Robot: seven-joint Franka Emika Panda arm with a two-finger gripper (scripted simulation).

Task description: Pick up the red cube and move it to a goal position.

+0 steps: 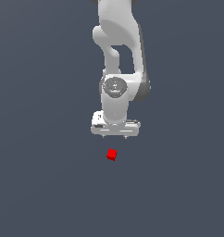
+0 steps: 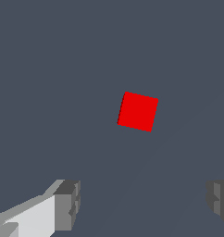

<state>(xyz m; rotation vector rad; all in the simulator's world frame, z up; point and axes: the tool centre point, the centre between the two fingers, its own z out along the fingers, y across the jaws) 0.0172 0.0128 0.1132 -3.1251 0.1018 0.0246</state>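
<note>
Evidently the jaws stand wide apart and empty, the gripper [image 1: 115, 137] hanging above the red cube [image 1: 112, 154], which lies loose on the table [image 1: 40, 185], likely lining up for a descent.

Flat slate blue-grey backdrop [image 1: 35, 185] fills the exterior view from 12 to 6 o'clock, edge to edge. No seam between floor and wall can be made out (one uniform tone). Lighting is even and diffuse, with only a very slight lightening toward 6 o'clock. The wrist view shows the same dark grey-blue surface [image 2: 49, 69], plain and untextured, with a faint paler diagonal band running from about 5 o'clock toward 2 o'clock.
</note>
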